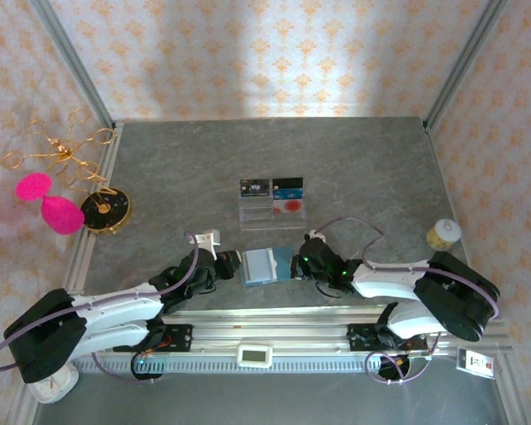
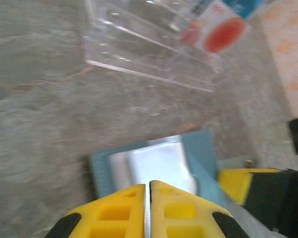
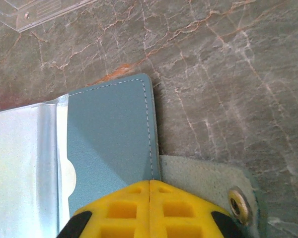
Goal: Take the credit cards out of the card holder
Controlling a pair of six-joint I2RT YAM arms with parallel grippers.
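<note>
Credit card, red print unreadable

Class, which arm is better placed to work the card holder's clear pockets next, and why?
Probably the left. The left tool sits closed over the card holder at its clear pockets; the right tool rests closed on the opposite flap, seemingly steadying it.

Teal card holder open flat, clear pockets up, credit cards well beyond it

High rear camera overlooks the table; both close wrist cameras share the card holder.
</note>
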